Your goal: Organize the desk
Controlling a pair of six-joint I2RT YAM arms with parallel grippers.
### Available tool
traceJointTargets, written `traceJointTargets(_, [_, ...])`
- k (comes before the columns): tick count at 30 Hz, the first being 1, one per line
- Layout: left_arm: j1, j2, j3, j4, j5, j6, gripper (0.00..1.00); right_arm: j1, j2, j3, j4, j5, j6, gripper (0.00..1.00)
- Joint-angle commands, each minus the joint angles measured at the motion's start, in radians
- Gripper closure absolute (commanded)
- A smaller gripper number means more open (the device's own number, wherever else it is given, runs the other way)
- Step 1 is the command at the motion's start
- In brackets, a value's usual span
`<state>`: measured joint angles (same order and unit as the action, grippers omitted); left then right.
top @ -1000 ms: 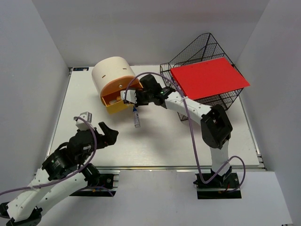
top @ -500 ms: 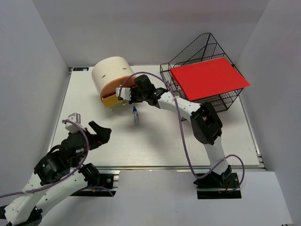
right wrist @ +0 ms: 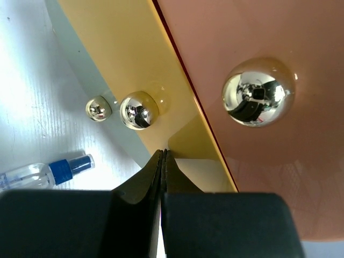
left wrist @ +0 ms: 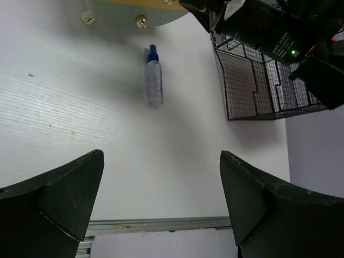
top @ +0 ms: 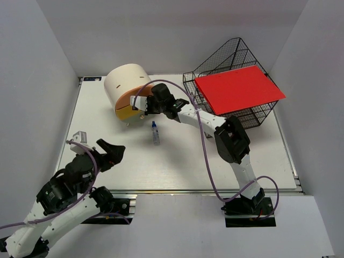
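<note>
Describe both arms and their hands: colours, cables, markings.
Both arms have white shells with black joints, and a lilac cable loops along each: left arm, right arm. The left hand has black wedge-shaped fingers; the right hand is black too, with a green light on its wrist.

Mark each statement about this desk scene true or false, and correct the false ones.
1. The spray bottle lies flat on the desk, apart from both grippers. True.
2. The red board lies on the desk beside the basket. False: it rests on top of the black wire basket.
3. The left gripper has its jaws open and holds nothing. True.
4. The right gripper is holding the spray bottle. False: its jaws are shut and empty, right at the orange front of the drawer box.
</note>
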<state>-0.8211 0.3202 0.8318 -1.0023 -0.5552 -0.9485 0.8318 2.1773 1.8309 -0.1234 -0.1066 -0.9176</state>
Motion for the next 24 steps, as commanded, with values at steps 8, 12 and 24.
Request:
traceJointTargets(8, [-0.016, 0.138, -0.074, 0.286, -0.012, 0.079, 0.02, -0.017, -0.356, -0.226, -0.044, -0.229, 0.212, 0.97])
traceJointTargets(12, [-0.007, 0.311, -0.03, 0.384, -0.032, 0.203, 0.15, -0.034, -0.48, -0.331, -0.038, -0.219, 0.331, 0.58])
traceJointTargets(24, [0.045, 0.951, 0.179, 0.445, -0.091, 0.335, 0.43, -0.18, -0.743, -0.407, -0.021, -0.326, 0.726, 0.95])
